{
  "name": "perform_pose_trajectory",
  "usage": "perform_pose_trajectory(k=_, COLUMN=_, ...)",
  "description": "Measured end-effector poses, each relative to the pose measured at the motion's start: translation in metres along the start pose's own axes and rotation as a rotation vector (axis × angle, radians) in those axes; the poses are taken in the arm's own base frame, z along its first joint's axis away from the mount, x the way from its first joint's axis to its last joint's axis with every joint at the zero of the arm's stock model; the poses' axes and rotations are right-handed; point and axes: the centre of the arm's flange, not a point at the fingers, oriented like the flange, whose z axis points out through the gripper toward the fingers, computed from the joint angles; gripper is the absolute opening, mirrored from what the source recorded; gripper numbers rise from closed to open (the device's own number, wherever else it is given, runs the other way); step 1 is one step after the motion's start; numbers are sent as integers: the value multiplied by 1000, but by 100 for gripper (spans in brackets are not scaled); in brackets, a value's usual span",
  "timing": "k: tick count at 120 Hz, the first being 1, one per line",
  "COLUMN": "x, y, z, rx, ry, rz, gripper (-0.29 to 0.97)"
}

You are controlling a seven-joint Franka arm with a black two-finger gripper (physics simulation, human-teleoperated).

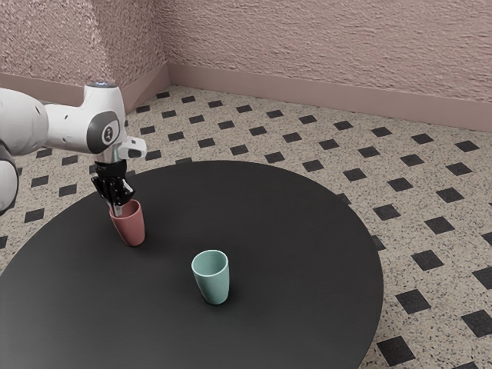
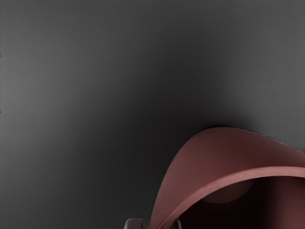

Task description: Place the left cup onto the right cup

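Observation:
A dusky red cup (image 1: 129, 224) stands on the round black table (image 1: 292, 231), toward the exterior view's left, and leans slightly. My gripper (image 1: 120, 205) comes down from above onto its left rim, one finger inside the cup and one outside, pinching the wall. The wrist view has the red cup (image 2: 224, 167) large and close under my hand, with its rim wall running between my two fingertips (image 2: 134, 223). A teal cup (image 1: 211, 277) stands upright and apart, nearer the table's front and to the exterior view's right of the red one.
The table top around both cups is bare. A gap of about one cup's height separates the two cups. The table's edge curves off at the exterior view's right, above a checkered floor and pink walls.

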Motion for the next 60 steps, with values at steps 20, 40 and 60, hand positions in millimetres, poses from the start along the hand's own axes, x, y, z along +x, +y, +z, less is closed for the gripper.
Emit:
perform_pose_trajectory(k=20, x=0, y=0, z=0, rx=5, ry=0, rz=1, gripper=-9)
perform_pose_trajectory(k=40, x=0, y=0, z=-2, rx=9, ry=2, rz=2, gripper=-10)
perform_pose_trajectory(k=60, x=0, y=2, z=-6, rx=13, ry=8, rz=5, gripper=-10)
